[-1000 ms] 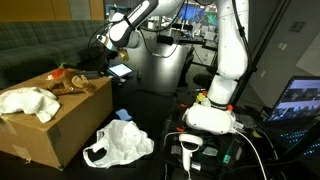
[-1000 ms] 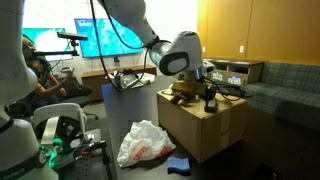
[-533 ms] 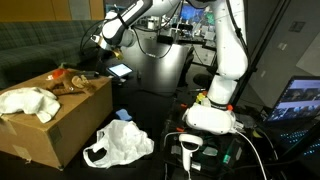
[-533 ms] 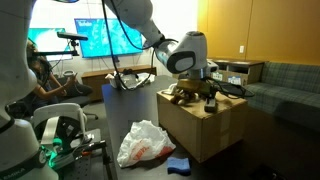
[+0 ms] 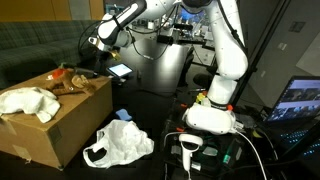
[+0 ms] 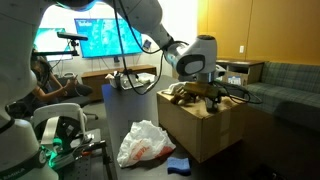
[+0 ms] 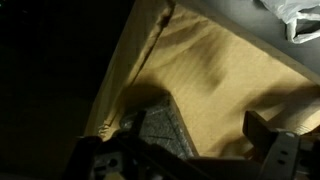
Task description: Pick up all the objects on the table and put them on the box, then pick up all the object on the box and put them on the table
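Right up close in the wrist view, the fingers (image 7: pixel 175 135) are apart, with bare box (image 7: pixel 215 70) and a dark grey block showing between them and nothing held. The left edge of the box runs slantwise there, and past it all is dark. A bit of white bag (image 7: pixel 298 14) peeks in at the top right corner. This view alone shows the gap between the fingers. In an exterior view, the bag (image 5: pixel 120 143) lies crumpled on the table (image 5: pixel 150 120), close to the box (image 5: pixel 55 125) and near the arm base (image 5: pixel 214 112). A small blue thing (image 5: pixel 122 115) lies just behind it. There is open table top between the box and the base. A white cloth (image 5: pixel 28 102) lies on the near end of the box top, and brown things (image 5: pixel 72 82) sit by the far edge. The fingers (image 5: pixel 97 45) hang above that far corner. In an exterior view from the opposite side, the fingers (image 6: pixel 210 97) hang just right of the brown things (image 6: pixel 185 92), and the bag (image 6: pixel 145 142) lies beside the box (image 6: pixel 205 130).
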Controlling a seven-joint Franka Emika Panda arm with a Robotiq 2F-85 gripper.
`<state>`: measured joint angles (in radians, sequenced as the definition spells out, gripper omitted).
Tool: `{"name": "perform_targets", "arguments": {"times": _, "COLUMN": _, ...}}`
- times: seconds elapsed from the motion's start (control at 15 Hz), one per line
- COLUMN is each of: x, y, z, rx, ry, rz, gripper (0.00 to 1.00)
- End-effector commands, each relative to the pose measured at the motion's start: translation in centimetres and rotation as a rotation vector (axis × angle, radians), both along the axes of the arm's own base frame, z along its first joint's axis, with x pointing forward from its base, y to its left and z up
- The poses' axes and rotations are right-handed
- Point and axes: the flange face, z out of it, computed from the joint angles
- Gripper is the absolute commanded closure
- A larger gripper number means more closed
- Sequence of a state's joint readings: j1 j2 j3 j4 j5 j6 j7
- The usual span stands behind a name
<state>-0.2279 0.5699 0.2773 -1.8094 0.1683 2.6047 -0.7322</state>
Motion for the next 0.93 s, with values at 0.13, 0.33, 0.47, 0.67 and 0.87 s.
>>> {"name": "perform_targets", "arguments": {"times": 0.13, "x": 2.0, "y": -1.6, "z": 0.4, "rx": 0.003, "ry": -0.007, "rz": -0.009, "gripper": 0.00}}
{"name": "perform_targets", "arguments": {"times": 0.33, "x": 2.3, "y": -1.7, "z": 0.6, "rx": -0.003, "ry": -0.016, "rz": -0.008, "gripper": 0.00}}
{"name": "perform_targets", "arguments": {"times": 0.47, "x": 2.5, "y": -1.5, "z": 0.7, "rx": -0.004, "ry": -0.019, "rz": -0.003, "gripper": 0.00}}
{"name": "perform_targets", "arguments": {"times": 0.67, "x": 2.7, "y": -1.1, "z": 1.0, "rx": -0.009, "ry": -0.028, "rz": 0.011, "gripper": 0.00}}
{"name": "perform_targets", "arguments": {"times": 0.87, "x": 3.0, "y": -0.5, "z": 0.9, "rx": -0.010, "ry": -0.027, "rz": 0.024, "gripper": 0.00}}
